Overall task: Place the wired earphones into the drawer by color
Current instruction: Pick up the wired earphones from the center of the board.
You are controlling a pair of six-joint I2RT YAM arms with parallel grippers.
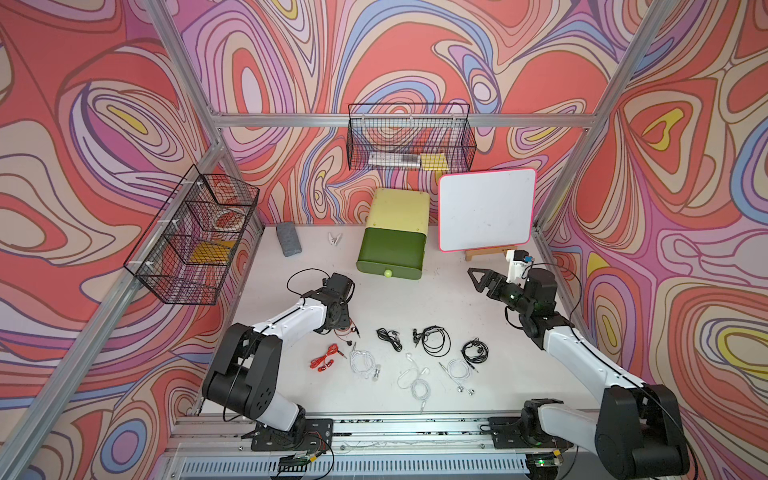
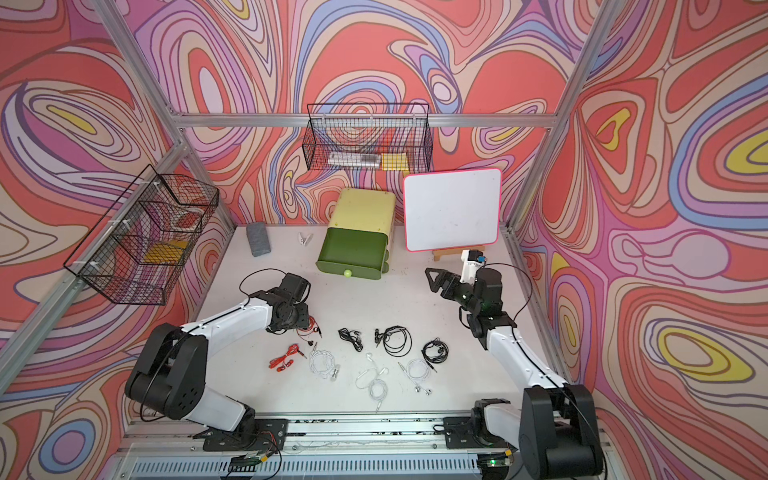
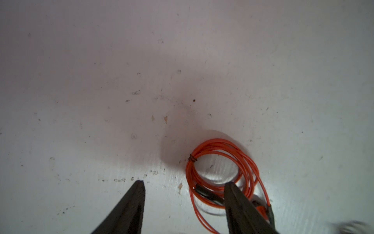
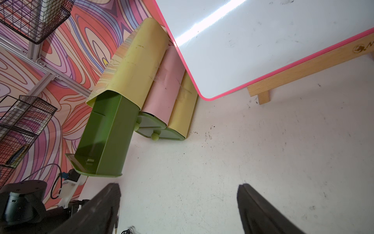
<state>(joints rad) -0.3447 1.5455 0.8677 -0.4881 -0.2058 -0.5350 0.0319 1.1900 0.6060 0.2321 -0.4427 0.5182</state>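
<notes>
A thin red-orange earphone coil (image 3: 217, 142), tied with a dark twist, lies on the white table (image 3: 101, 81). The left gripper (image 3: 184, 183) stands parted over its edge, perhaps touching it. The right gripper (image 4: 179, 185) gapes empty near the pulled-out green drawer (image 1: 392, 249).

I saw only two black fingertips of the left gripper (image 3: 185, 182) in the left wrist view, the rest running off the frame; in both top views the left arm (image 1: 291, 320) covered it. The coiled red-orange wired earphones (image 3: 214, 142) were cut by the picture's edge, one finger hid part of the loop, and the earbuds were a blur. A grey smear (image 3: 352, 228) in the corner I could not read. In the right wrist view the pulled-out dark-green top drawer (image 4: 105, 131) hid parts of the two lower drawers (image 4: 172, 134). The black wire baskets' (image 1: 195, 245) contents were too small to make out.
</notes>
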